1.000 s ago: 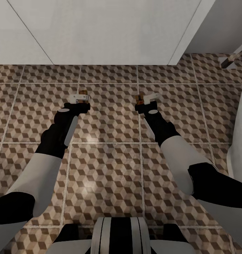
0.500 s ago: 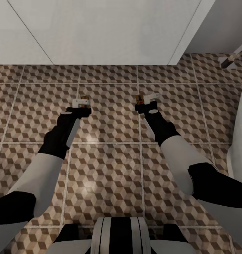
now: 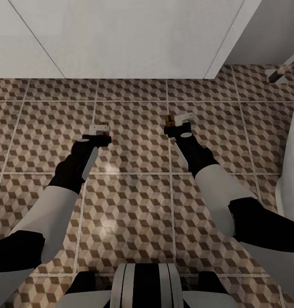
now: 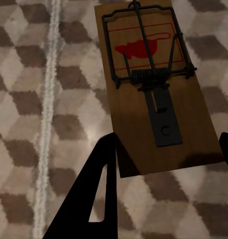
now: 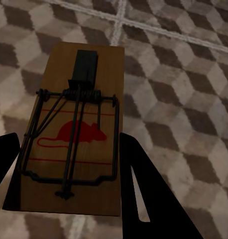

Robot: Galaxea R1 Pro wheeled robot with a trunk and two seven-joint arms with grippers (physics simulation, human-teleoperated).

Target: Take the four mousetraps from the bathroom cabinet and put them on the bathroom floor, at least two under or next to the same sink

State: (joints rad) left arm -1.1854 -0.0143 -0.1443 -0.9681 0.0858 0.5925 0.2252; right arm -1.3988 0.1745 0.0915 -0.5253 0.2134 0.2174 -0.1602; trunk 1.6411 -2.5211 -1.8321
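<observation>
Mousetraps, flat tan wood [image 4: 154,94] [image 5: 74,149], dark wire, gripped by each arm's fingers [image 4: 101,184] [image 5: 139,184], over cube-patterned tiles [image 3: 134,205]

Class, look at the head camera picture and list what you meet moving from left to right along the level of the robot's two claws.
Left claw with its mousetrap → right claw's mousetrap → right claw → white rounded fixture at the right edge, all above the patterned tile floor.
</observation>
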